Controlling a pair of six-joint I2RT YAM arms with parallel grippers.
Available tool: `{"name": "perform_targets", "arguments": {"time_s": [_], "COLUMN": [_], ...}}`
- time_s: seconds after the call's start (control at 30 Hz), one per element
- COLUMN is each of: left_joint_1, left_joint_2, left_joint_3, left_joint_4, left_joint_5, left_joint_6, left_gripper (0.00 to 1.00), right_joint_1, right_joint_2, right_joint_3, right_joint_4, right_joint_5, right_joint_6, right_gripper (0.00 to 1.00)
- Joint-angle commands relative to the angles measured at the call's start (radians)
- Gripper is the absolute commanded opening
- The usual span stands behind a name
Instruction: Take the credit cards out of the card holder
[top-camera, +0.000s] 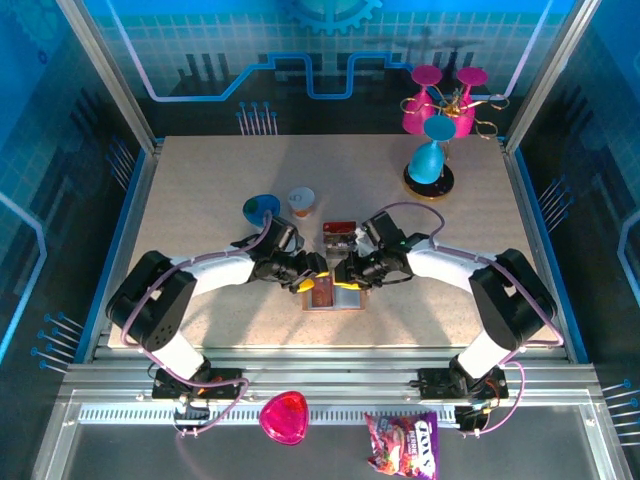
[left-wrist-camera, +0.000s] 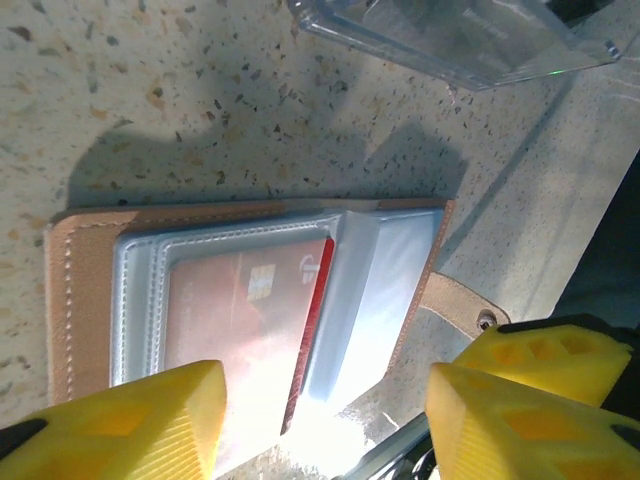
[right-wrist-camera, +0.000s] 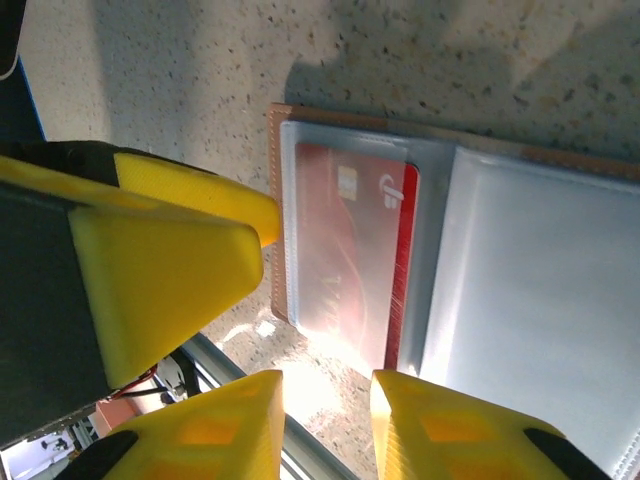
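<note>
The tan card holder (top-camera: 335, 297) lies open and flat near the table's front edge, its blue-grey plastic sleeves facing up (left-wrist-camera: 75, 300) (right-wrist-camera: 540, 270). A red credit card (left-wrist-camera: 250, 310) (right-wrist-camera: 350, 260) with a chip sits inside one sleeve, its red edge just showing at the sleeve mouth. The yellow-orange card is hidden. My left gripper (top-camera: 312, 278) (left-wrist-camera: 320, 430) hangs open just above the holder, its fingers spread wide across the card's near end. My right gripper (top-camera: 345, 275) (right-wrist-camera: 325, 425) faces it from the other side, open with a narrow gap at the card's near end and nothing between the fingers.
A clear plastic container (top-camera: 340, 237) (left-wrist-camera: 450, 40) stands just behind the holder. A blue bowl (top-camera: 260, 208) and a small cup (top-camera: 301, 200) sit behind the left arm. Goblets on a stand (top-camera: 430, 160) are at the back right. The metal front rail (right-wrist-camera: 230, 370) runs close by.
</note>
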Motion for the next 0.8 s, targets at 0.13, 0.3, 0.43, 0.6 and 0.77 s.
{"name": "perform_targets", "arguments": {"time_s": [0.13,0.3,0.43,0.6,0.77], "left_joint_1": [0.0,-0.005,-0.01,-0.016,-0.019], "left_joint_2": [-0.043,-0.029,-0.015,0.001,0.021], "left_joint_3": [-0.013,-0.023,-0.033,-0.047,-0.052], "left_joint_4": [-0.047,-0.036,-0.018,0.011,0.014], "left_joint_5": [-0.023,-0.012,-0.002,0.01,0.011], "left_joint_6": [-0.005,-0.01,-0.013,-0.025,-0.023], "left_gripper": [0.38,0.3,0.26,0.21,0.2], "right_joint_1": [0.013,0.019,0.026,0.034,0.042], "right_joint_2": [0.031,0.052,0.071,0.098,0.118], "right_joint_3": [0.034,0.034,0.044,0.057,0.062], "right_joint_4": [0.008,0.01,0.015,0.013,0.013], "right_joint_5": [-0.023,-0.021,-0.027,-0.032,-0.039], "right_joint_6": [0.009,0.009,0.011,0.009,0.009], "right_gripper": [0.26,0.25,0.23,0.22,0.24]}}
